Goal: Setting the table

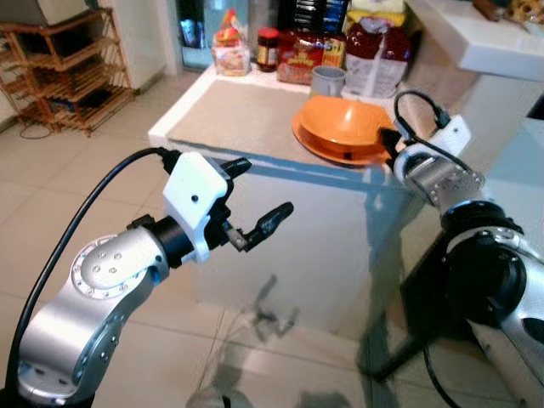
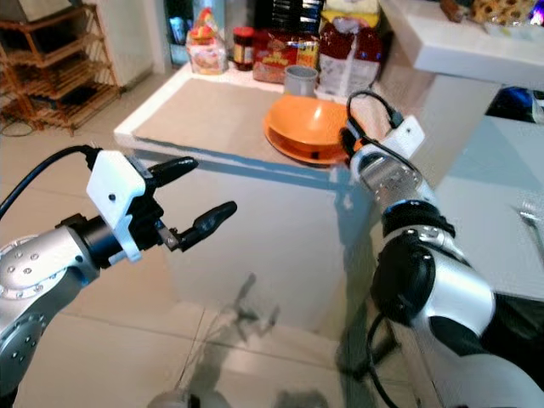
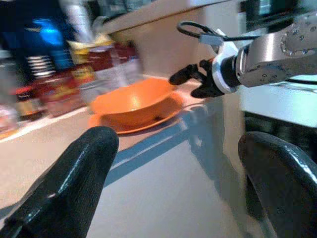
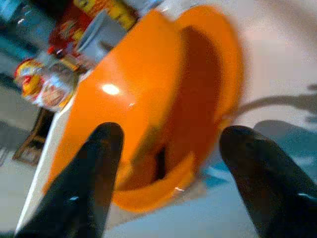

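Orange bowl [image 1: 344, 121] sits in an orange plate [image 1: 316, 145] at the near right edge of the counter [image 1: 229, 115], in front of a grey cup [image 1: 328, 80] and a row of food packets [image 1: 299, 53] and jars [image 1: 267, 48]; right gripper [image 3: 194, 82] is right at the bowl's rim, jaws wide, nothing held (contact can't be confirmed); left gripper [image 1: 259, 197] hovers off the counter's front over the tiled floor [image 1: 51, 187], jaws wide, empty; wooden rack [image 1: 64, 72] far left.
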Motion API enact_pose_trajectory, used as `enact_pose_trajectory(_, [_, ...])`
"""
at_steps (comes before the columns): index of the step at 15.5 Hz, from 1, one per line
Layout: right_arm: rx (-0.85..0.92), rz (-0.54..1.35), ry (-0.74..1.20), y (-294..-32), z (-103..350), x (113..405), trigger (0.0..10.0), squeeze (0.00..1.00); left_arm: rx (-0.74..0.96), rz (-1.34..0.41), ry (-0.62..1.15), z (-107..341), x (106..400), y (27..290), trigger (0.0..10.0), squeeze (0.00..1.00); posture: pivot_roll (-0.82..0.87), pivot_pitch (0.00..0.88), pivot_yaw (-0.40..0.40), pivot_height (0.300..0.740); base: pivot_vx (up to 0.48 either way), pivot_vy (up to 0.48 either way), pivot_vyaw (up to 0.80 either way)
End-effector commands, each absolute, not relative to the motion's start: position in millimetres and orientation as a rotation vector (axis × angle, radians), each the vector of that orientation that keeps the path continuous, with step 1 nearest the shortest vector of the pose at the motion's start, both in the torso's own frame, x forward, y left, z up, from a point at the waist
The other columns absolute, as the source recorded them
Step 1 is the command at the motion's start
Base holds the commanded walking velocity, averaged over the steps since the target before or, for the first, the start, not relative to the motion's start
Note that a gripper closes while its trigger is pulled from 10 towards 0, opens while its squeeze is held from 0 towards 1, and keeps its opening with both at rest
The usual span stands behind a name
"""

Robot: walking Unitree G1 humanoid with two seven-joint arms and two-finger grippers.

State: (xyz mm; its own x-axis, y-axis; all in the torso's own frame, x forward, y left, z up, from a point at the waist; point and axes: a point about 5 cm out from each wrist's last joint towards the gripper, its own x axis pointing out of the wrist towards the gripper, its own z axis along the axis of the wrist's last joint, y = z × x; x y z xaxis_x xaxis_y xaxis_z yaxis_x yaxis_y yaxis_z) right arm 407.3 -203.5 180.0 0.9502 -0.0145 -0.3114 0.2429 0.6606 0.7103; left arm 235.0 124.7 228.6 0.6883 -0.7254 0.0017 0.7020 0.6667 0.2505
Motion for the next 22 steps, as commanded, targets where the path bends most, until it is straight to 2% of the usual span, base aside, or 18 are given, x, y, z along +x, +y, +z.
enact_pose_trajectory(1, [0.857, -0.123, 0.269, -197.2, 189.6, 411.4, 0.0, 0.0, 0.237, -0.831, -0.091, 227.2, 233.8, 123.1, 10.0, 0.0, 0.19, 0.0, -0.05, 0.74, 0.0, 0.0, 0.0])
enact_pose_trajectory(22, [0.929, -0.1, 0.24, -194.2, 192.5, 413.3, 0.0, 0.0, 0.255, -0.832, -0.092, 226.8, 238.1, 122.8, 10.0, 0.0, 0.18, 0.0, -0.054, 0.74, 0.0, 0.0, 0.0])
